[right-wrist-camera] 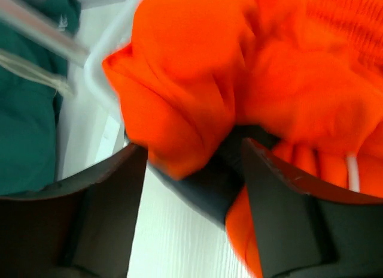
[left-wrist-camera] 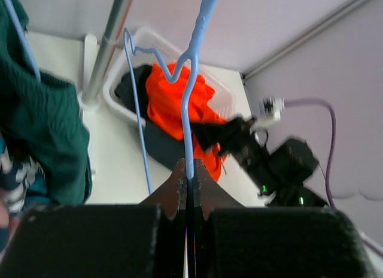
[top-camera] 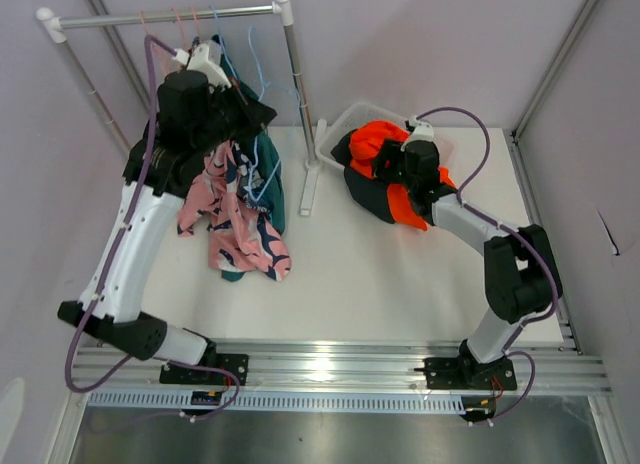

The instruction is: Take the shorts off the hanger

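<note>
Clock face laid over the top view, centred on the desk.

Left arm reaches up toward 11 o'clock, to the rack rail. Left jaws are together, clamped on the thin wire of a blue hanger. In the wrist view the wire rises straight from between the tips.

Hanging under the rail, just beside that arm: teal shorts and pink shorts with a navy-and-white print. They are bunched and drooping toward 9 o'clock. Cannot tell whether the hem touches the desk. A darker piece sits above them, too crumpled to make out.

Right arm bends in from 4 o'clock toward 1 o'clock. Right jaws stand apart, low over the heap. A fold of the orange shorts lies between the two fingers. Neither finger looks pressed on it. The wrist picture is blurred.

Orange shorts lie on top of black shorts. Both are in a white basket at 1 o'clock, just right of the rack post. Black cloth spills over the basket's near edge onto the desk.
</note>
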Robot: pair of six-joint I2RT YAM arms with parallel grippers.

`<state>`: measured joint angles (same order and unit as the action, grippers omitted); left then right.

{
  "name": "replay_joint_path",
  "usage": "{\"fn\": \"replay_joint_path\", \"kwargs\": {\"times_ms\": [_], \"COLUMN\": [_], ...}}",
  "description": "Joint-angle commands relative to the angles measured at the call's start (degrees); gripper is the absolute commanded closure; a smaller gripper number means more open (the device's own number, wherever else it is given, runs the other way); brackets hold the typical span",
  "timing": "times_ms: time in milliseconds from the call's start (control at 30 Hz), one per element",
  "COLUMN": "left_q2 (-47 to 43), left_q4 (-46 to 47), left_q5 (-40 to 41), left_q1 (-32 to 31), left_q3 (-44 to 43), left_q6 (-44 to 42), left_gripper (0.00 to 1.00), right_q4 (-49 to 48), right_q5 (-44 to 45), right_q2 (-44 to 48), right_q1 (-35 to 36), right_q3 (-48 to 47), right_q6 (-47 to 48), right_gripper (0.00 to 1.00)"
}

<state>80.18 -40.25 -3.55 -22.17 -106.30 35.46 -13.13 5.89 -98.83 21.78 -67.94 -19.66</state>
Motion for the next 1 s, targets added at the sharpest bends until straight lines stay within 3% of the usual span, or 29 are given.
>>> {"fn": "replay_joint_path", "kwargs": {"times_ms": [0, 233, 567, 733, 967], "left_q2": [4.6, 16.9, 25.4, 32.0, 31.4], "left_q4": [-1.7, -7.0, -0.5, 1.0, 2.4], "left_q5": [5.3, 9.4, 6.2, 4.0, 2.4], "left_q1": [-0.3, 2.1, 7.8, 8.5, 8.5], "left_q3": [-9.9, -27.4, -30.2, -37.0, -33.0], "left_q6": [-3.1, -4.4, -2.1, -2.7, -3.6], "left_gripper": [1.0, 1.0, 1.0, 1.0, 1.0], "right_q4": [-3.4, -4.3, -7.9, -9.5, -11.2], "right_q5": [-4.0, -4.6, -8.3, -9.7, -10.9], "right_q2": [6.3, 12.8, 14.4, 13.1, 11.3], "right_q1": [2.6, 5.0, 5.6, 5.7, 5.7], "right_q3": [7.9, 19.3, 24.0, 24.3, 24.4], "right_q6": [-2.8, -4.2, -3.8, -4.2, -5.5], "right_gripper": [0.27, 0.07, 0.05, 0.05, 0.05]}}
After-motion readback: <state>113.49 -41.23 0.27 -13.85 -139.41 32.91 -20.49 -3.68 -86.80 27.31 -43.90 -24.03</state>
